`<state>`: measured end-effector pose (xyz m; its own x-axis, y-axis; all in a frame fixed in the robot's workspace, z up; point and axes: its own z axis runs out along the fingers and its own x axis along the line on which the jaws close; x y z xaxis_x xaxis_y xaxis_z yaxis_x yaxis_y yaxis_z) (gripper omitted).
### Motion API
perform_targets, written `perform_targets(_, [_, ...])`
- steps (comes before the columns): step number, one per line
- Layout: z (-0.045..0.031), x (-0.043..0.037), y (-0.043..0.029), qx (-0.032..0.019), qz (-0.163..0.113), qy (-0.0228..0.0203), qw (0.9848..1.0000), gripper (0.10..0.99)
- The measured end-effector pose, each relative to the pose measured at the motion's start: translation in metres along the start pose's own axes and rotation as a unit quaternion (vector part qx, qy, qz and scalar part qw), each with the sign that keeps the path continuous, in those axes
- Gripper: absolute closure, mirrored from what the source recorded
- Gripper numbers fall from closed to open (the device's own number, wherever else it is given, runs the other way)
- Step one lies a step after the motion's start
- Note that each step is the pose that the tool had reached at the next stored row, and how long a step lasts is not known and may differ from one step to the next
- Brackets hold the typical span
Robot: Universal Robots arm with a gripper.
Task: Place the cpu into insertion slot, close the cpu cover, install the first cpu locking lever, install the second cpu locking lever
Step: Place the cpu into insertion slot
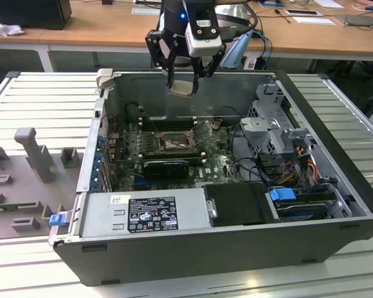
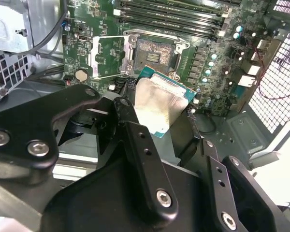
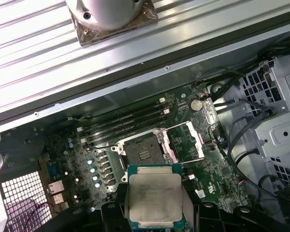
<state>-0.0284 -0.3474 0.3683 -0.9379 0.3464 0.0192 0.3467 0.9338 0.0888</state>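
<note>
**A:** What does the cpu (image 2: 157,104) look like?

**B:** A small flat square. Its face is pale silver-beige metal, dull and a little scuffed, and a green-blue board edge peeks out around it. In the first wrist view the metal face is turned toward the camera.

**A:** Where is it?

**B:** In the air, grasped by the hand (image 1: 181,79). The black fingers (image 2: 140,145) clamp it on two opposite edges. In the exterior view it hangs in front of the far wall of the open computer case (image 1: 205,254), higher than the green motherboard (image 1: 224,161) and apart from it.

**A:** So it is not in the insertion slot?

**B:** No. The insertion slot (image 3: 142,151) lies bare, a dark centre inside a silvery rim. The cpu cover (image 3: 186,141) is swung open just beside the slot; it is a thin metal frame with a square opening. Long black memory slots (image 3: 125,123) run near the slot.

**A:** What carries the case?

**B:** A surface (image 1: 43,93) of ribbed grey metal slats. The case lies on its side with the lid off. A grey power supply (image 1: 143,211) sits along its near edge, and there is a blue clip (image 1: 58,218) at one corner. On the exterior view's left, grey moulded blocks (image 1: 31,149) stand on the surface.

**A:** And the room?

**B:** Wooden desks (image 1: 99,28) run along the back, with papers (image 1: 314,20) lying on them.
</note>
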Motion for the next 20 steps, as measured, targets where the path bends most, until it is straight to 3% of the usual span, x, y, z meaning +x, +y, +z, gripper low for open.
perform_targets(20, [0.0000, 0.0000, 0.0000, -0.0010, 0.049, -0.0044, 0.9988, 0.557])
